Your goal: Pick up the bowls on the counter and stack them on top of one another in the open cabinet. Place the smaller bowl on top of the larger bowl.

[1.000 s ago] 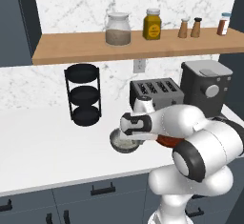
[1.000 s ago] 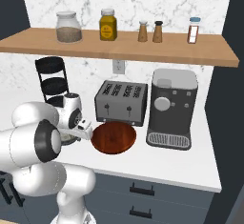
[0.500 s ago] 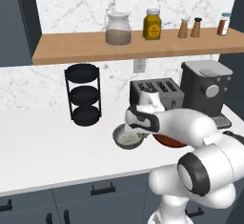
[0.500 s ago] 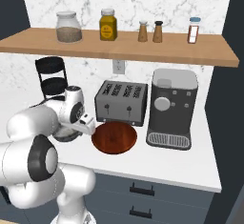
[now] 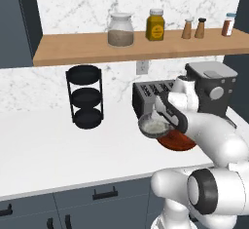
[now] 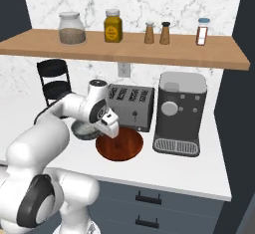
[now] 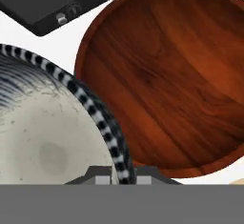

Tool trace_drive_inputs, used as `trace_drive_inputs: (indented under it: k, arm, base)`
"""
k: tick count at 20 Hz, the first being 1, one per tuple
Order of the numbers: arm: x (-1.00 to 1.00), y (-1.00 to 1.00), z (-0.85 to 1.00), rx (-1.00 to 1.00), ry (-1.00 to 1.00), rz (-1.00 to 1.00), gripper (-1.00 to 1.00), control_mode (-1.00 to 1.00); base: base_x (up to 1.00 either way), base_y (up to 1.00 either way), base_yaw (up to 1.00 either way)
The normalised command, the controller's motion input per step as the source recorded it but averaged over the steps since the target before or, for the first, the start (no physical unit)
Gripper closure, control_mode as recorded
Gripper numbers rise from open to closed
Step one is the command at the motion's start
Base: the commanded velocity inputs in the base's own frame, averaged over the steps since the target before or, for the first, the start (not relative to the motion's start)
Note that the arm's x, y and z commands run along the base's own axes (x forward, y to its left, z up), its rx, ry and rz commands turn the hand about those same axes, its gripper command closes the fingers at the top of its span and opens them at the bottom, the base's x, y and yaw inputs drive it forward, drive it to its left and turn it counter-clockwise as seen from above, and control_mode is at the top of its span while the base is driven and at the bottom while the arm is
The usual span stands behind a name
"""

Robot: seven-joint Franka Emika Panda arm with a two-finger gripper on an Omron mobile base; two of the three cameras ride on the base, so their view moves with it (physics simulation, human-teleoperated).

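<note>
Just left of the larger bowl [image 5: 178,141], which sat on the tabletop [image 5: 58,150] before the toaster [image 6: 130,106], the end effector [image 7: 116,173] apparently pinched the smaller bowl [image 5: 153,125] by its rim, the open cabinet [image 5: 136,50] well above both.

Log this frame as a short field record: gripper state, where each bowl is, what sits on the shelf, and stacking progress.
gripper: shut on the smaller bowl's rim
smaller bowl: held above the counter, beside the larger bowl
larger bowl: on the counter, in front of the toaster
open cabinet: holds a glass jar, a yellow jar, two shakers and a spice bottle; no bowl there
other items: coffee machine, black rack
stacking: not yet done
</note>
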Motion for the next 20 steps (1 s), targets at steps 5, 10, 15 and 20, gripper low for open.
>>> trace_drive_inputs:
  k: [5, 10, 15, 20]
  arm:
    - [0.08, -0.96, -0.16, 0.0, 0.14, -0.28, 1.0, -1.0]
    - [0.24, -0.55, -0.38, 0.0, 0.06, -0.15, 1.0, -1.0]
    - [0.25, -0.08, -0.45, 0.0, 0.03, -0.01, 1.0, -1.0]
    - [0.29, 0.02, -0.19, 0.0, 0.0, 0.0, -1.0, -1.0]
  base:
    - [0.0, 0.0, 0.0]
    - [0.0, 0.0, 0.0]
    - [0.0, 0.0, 0.0]
    - [0.0, 0.0, 0.0]
